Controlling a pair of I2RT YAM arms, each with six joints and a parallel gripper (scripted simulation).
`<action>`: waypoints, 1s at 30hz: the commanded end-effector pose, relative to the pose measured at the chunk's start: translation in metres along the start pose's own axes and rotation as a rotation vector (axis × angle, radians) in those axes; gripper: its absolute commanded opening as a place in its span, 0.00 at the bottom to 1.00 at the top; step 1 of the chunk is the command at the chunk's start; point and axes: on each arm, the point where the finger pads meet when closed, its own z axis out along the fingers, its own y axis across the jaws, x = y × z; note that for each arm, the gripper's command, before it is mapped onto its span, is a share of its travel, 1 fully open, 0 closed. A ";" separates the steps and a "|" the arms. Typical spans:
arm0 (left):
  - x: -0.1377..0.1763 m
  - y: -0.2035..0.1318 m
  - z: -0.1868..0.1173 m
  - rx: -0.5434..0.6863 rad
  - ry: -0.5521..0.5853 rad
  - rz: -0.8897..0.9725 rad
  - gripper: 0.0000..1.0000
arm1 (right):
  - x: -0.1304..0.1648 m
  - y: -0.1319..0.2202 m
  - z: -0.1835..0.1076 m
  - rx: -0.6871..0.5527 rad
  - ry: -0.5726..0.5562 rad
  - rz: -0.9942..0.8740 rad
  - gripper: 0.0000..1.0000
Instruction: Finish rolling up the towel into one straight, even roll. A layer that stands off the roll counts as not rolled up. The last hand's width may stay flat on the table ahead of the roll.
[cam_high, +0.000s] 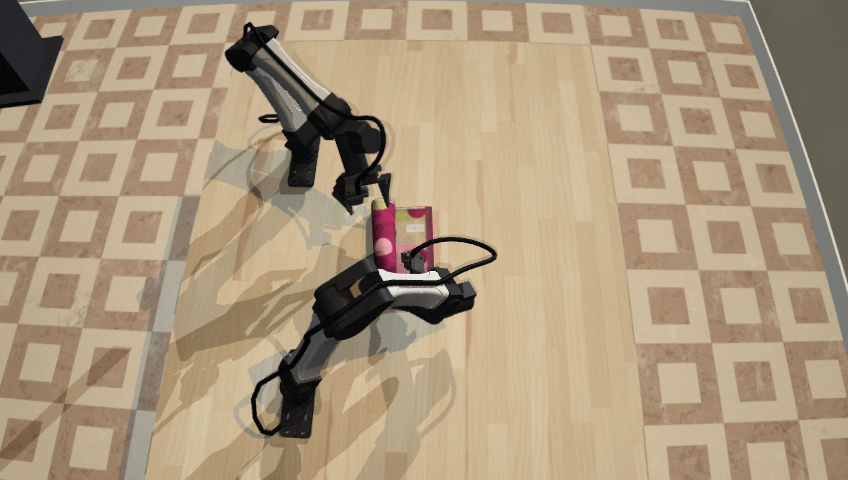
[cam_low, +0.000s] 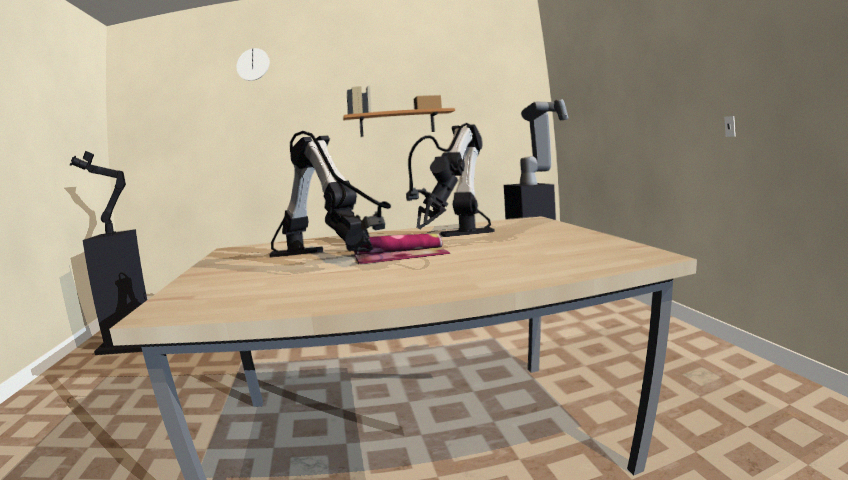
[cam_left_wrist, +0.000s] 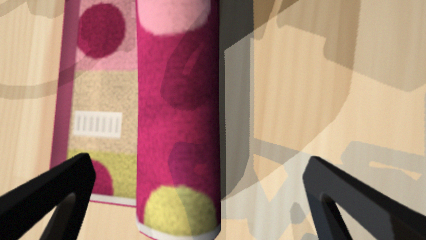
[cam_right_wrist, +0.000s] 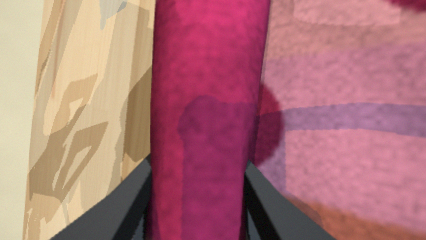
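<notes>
The magenta towel roll (cam_high: 384, 237) (cam_low: 410, 242) (cam_left_wrist: 177, 100) (cam_right_wrist: 205, 75) looks straight, with a yellow spot at its far end. The towel's flat part (cam_high: 410, 217) (cam_low: 410, 255) (cam_left_wrist: 102, 95) (cam_right_wrist: 340, 85) lies along one side, showing a white label and a magenta edge. My left gripper (cam_high: 369, 208) (cam_left_wrist: 203, 164) is wide open above the roll's yellow end. Its fingers stand on either side of the roll, apart from it. My right gripper (cam_right_wrist: 197, 159) is shut on the roll, a finger against each side. In the top view the right arm hides it and the roll's near end.
The wooden table (cam_high: 523, 237) (cam_low: 357, 303) carries both arms on the same side of the towel. The right arm's link (cam_high: 416, 291) and its looping black cable (cam_high: 470, 240) hang over the towel. Several arm shadows cross the table around the roll.
</notes>
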 end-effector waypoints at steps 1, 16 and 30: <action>-0.005 0.019 -0.001 -0.091 -0.011 0.008 0.98 | -0.005 0.005 -0.004 -0.034 -0.015 0.001 0.33; 0.006 0.029 0.007 -0.068 -0.023 0.036 0.98 | -0.001 -0.002 0.002 -0.034 -0.015 0.001 0.33; 0.033 0.013 0.042 -0.070 -0.022 0.033 0.98 | -0.001 -0.002 0.002 -0.034 -0.015 0.001 0.33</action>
